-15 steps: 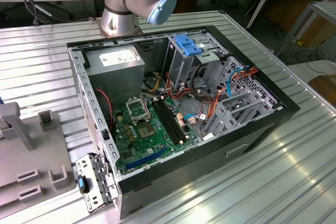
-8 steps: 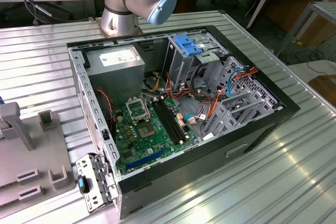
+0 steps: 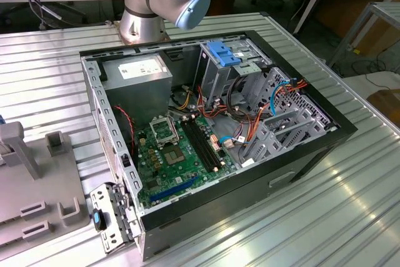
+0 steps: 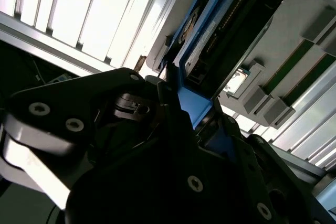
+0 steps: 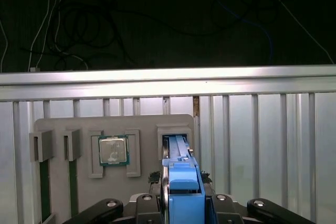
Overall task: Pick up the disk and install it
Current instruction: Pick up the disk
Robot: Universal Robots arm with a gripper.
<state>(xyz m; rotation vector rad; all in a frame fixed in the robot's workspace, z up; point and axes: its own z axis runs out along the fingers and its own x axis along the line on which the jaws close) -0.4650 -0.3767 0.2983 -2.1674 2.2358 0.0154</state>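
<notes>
We see the disk point(image 5: 182, 181) standing on edge in a slot of the grey holder plate point(image 5: 142, 124), with the gripper point(image 4: 191, 106) jaws clamped on its blue frame. A processor chip point(image 5: 113, 150) lies beside it. The power-supply sticker point(image 3: 140, 67) in the open computer case point(image 3: 340, 134) is too small to read.

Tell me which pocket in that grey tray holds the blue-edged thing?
The pocket beside the silver chip; the disk stands on edge in it. The two narrow slots lie farther off.
</notes>
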